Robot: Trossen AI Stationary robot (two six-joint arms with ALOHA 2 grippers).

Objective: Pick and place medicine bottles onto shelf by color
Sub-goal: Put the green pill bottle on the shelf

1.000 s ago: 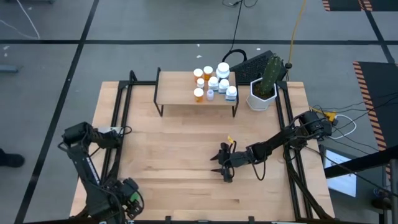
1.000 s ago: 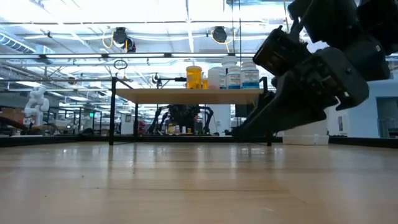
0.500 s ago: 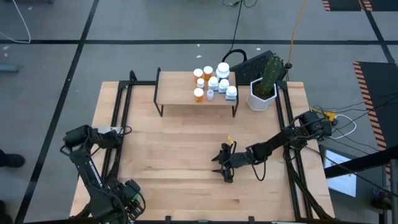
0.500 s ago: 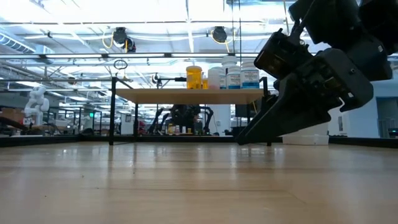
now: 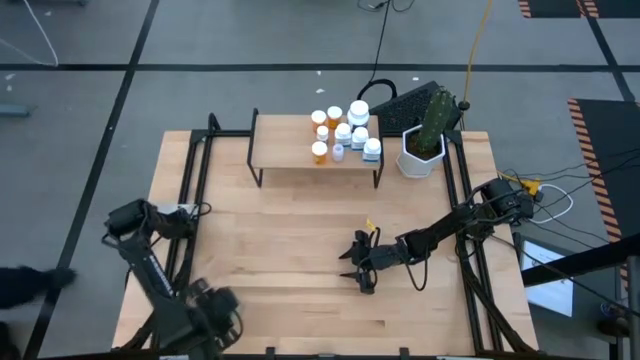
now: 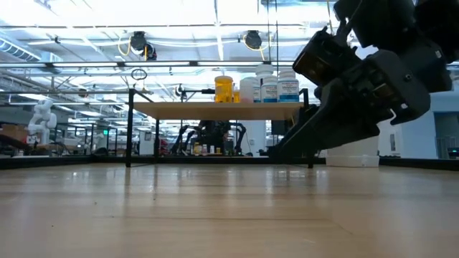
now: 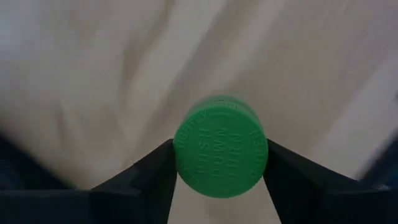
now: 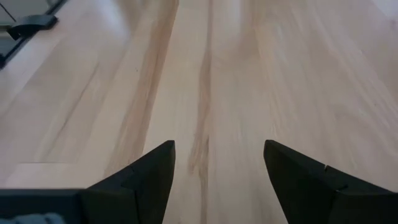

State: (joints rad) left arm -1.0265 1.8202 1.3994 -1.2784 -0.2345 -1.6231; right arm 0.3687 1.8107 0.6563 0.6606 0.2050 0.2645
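A green medicine bottle (image 7: 221, 154) shows cap-first in the left wrist view, between the fingers of my left gripper (image 7: 221, 163), which is shut on it at the table's near left corner (image 5: 215, 312). Several orange bottles (image 5: 322, 135) and white bottles (image 5: 358, 125) stand on the shelf (image 5: 290, 150) at the table's far side; the low view shows them too (image 6: 265, 87). My right gripper (image 5: 352, 268) hovers open over the bare middle of the table, nothing between its fingers (image 8: 217, 180). My left gripper pinches the green bottle's cap by its round side (image 7: 179, 155), one finger (image 7: 155, 171) on each side. The fingers come from above, pointing down. The bottle is upright, cap up; whether its base is on the table, the cap hides.
A white plant pot (image 5: 420, 158) with a cactus stands right of the shelf, a black keyboard (image 5: 405, 103) behind it. Black frame rails (image 5: 195, 200) run along the table's left and right sides. Bare wood lies between the shelf and the grippers.
My left gripper has shifted a little toward the table's right edge along the near edge and has rolled about its own axis; it shows blurred now. My right arm has kept still.
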